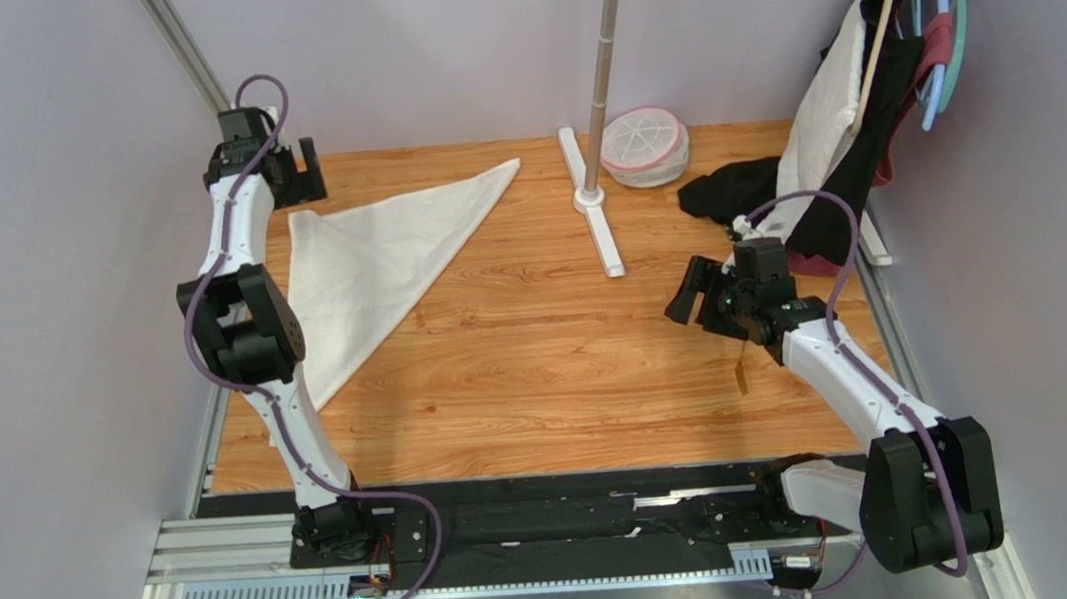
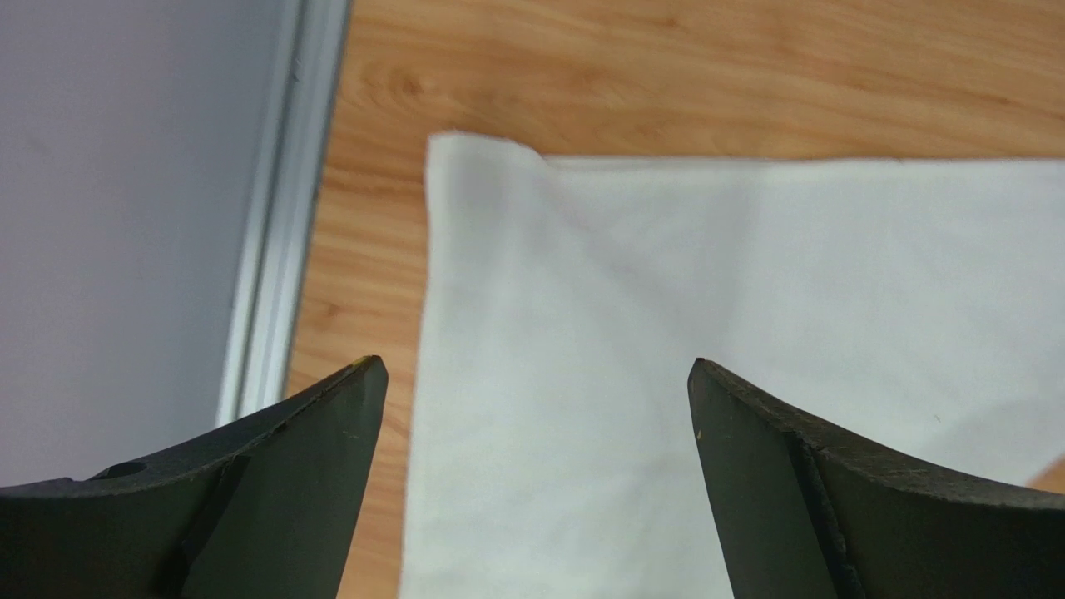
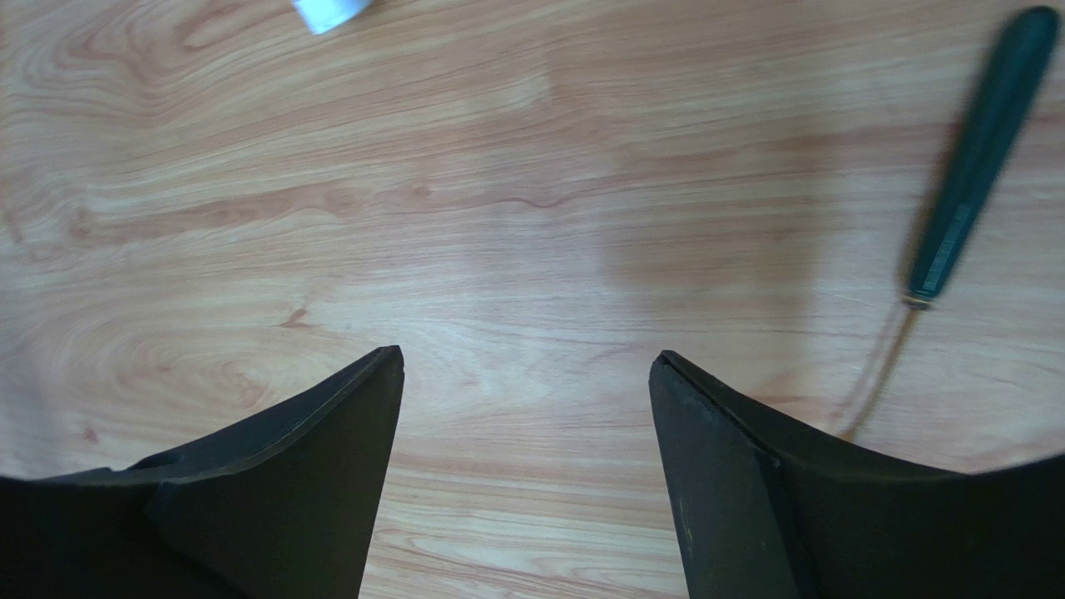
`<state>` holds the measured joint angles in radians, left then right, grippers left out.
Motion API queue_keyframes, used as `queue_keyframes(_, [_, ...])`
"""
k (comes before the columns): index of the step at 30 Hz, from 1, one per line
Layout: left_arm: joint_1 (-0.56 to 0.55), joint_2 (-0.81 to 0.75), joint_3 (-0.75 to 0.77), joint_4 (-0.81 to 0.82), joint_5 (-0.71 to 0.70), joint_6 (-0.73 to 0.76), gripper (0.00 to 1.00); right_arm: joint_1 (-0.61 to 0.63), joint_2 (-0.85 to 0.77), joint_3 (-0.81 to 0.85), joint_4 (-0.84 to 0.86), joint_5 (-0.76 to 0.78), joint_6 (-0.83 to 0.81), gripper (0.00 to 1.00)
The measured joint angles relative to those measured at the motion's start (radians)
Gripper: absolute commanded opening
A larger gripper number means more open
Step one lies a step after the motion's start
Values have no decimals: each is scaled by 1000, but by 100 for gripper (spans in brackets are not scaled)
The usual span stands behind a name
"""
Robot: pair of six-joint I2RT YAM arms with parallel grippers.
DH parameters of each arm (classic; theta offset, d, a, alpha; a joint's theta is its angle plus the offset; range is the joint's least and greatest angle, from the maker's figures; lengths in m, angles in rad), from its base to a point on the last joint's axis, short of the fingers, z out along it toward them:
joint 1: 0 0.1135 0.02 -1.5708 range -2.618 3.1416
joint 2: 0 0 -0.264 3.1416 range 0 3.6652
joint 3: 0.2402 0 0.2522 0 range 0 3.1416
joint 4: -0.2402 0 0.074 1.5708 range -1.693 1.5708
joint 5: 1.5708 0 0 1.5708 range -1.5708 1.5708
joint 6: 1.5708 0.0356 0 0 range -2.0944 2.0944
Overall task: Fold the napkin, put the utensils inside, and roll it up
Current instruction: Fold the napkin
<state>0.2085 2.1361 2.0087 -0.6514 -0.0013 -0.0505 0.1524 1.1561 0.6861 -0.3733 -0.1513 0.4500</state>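
The napkin is lying flat in the upper left part of the wooden table in the top view. It is showing as a cream-white triangle, with one point reaching toward the upper middle and another running down toward the lower left. In the left wrist view the napkin is filling most of the frame, one corner sitting at upper centre and a soft ridge running down from it.

The left gripper is hanging over the napkin's upper left corner. Its fingers are standing wide apart with nothing clamped between them. One tip is lying over the cloth's edge and the other over the cloth itself; they are not touching it.

The fork is lying on bare wood at the right of the right wrist view, dark handle up and thin metal end down. In the top view it is showing as a thin sliver in the right half, well apart from the napkin.

The right gripper is hovering just beside the fork. Its fingers are spread apart over bare wood, gripping nothing.

A white pole stand is standing at upper centre, with a round white container just beside it. A black cloth is lying to its right, below clothes on hangers.
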Motion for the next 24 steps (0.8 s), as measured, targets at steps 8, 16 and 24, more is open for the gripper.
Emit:
queue_keyframes(8, [-244, -259, -565, 301, 53, -231, 99, 274, 96, 74, 91, 0, 102, 75])
queue_keyframes(16, [-284, -300, -863, 456, 130, -384, 99, 426, 298, 214, 192, -16, 179, 74])
queue_keyframes(24, [-303, -346, -945, 493, 120, -436, 99, 465, 351, 238, 210, -15, 194, 74])
